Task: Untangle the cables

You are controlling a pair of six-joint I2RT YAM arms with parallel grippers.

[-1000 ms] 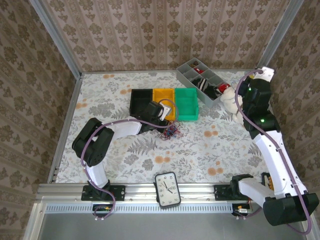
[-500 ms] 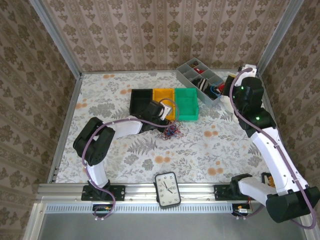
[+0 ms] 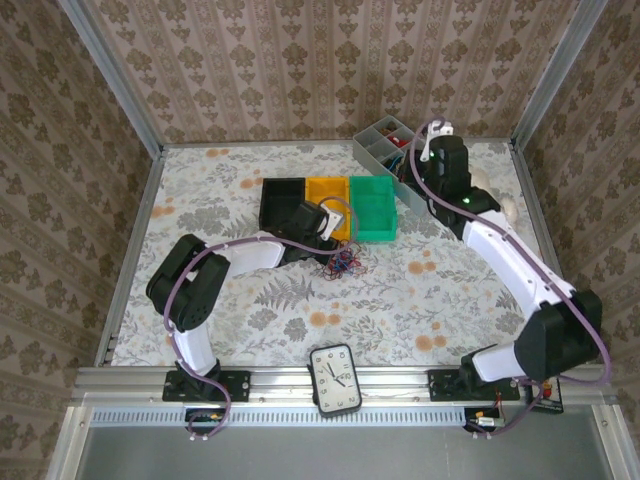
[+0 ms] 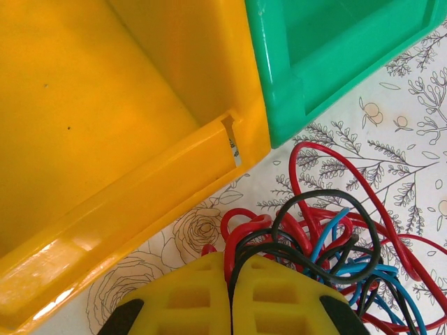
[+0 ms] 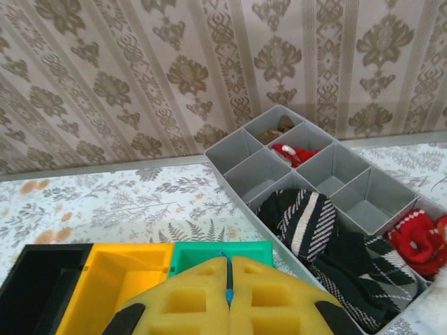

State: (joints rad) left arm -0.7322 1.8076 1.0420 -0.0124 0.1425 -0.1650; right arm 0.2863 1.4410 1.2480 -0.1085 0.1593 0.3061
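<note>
Tabletop point(image 3: 430, 290) carries the cables point(image 4: 314, 244), a knotted bunch just near of the yellow bin point(image 4: 105, 125); separating seems barely begun. Left gripper point(image 4: 230, 265) jaws are pinched on a black strand point(image 4: 325, 192), right gripper point(image 5: 228, 269) jaws closed, over the grey organiser. Next likely the right gripper brings its blue cable to the green bin and lets go

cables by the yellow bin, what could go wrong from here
The left gripper is shut on the cables, which are one knotted bunch; pulling may tighten the knot or drag everything along. Loops lie close to the yellow bin and green bin and could snag on a corner.
</note>
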